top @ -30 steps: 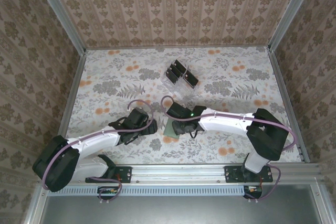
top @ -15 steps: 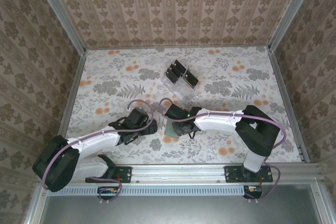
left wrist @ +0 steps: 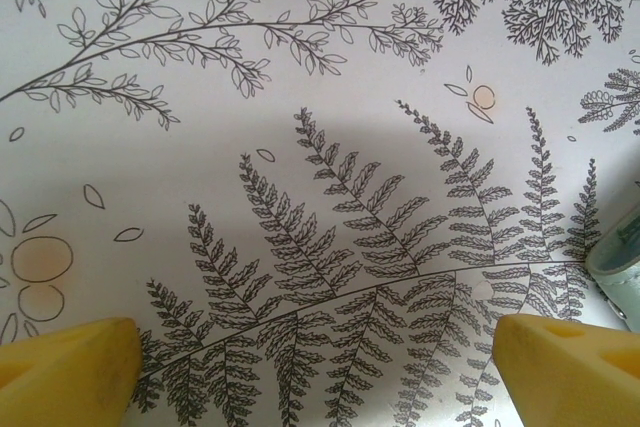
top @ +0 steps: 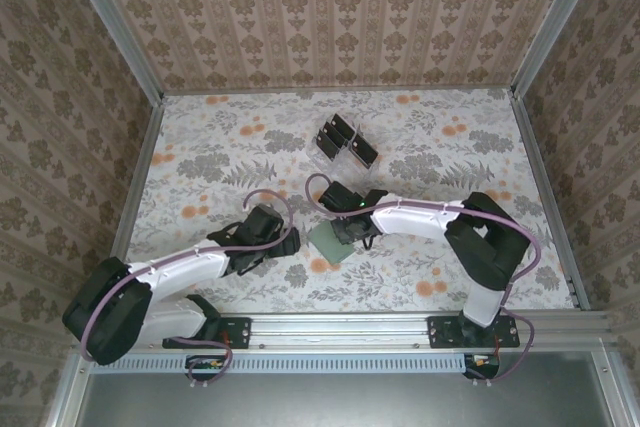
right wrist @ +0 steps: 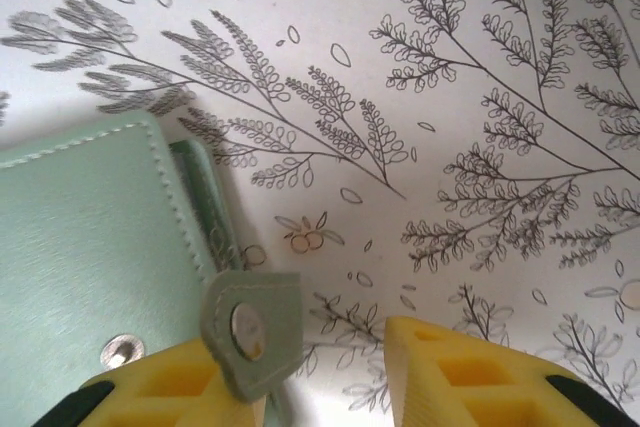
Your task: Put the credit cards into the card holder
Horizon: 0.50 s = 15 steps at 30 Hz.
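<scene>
The right fingers are partly spread and clamp nothing. The green card holder lies left of them, its snap tab across the left one. The left fingers stand wide apart over the desk, with the holder's edge just outside the right one. Dark cards stand in a clear rack well beyond.

Card holder partly beyond the view's left edge.
</scene>
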Each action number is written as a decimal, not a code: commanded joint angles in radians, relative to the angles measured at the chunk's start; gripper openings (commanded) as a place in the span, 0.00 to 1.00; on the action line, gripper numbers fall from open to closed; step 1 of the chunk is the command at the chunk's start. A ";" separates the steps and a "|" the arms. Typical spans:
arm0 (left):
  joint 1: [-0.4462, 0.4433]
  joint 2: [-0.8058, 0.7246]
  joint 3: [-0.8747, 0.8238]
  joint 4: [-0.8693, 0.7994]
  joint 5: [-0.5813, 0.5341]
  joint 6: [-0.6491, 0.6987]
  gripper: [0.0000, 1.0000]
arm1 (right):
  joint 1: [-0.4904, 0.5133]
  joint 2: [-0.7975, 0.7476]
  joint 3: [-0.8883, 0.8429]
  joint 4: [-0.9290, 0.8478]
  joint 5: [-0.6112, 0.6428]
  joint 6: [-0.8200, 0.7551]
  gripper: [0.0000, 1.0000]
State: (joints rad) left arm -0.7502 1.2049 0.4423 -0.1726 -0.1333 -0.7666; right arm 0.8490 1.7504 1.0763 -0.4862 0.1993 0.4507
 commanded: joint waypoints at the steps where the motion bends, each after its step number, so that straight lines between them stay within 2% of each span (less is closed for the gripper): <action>1: 0.000 0.044 0.045 0.026 0.120 0.025 1.00 | 0.000 -0.111 0.016 -0.044 -0.034 0.028 0.38; 5: -0.002 0.066 0.083 0.031 0.133 0.029 1.00 | 0.000 -0.133 0.055 -0.114 -0.036 0.044 0.38; 15: -0.043 0.137 0.163 0.006 0.098 0.025 1.00 | -0.001 -0.038 0.145 -0.170 -0.071 0.019 0.38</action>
State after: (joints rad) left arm -0.7773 1.3224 0.5735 -0.1627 -0.0322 -0.7563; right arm 0.8490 1.6840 1.1870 -0.5999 0.1524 0.4740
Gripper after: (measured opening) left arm 0.997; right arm 0.376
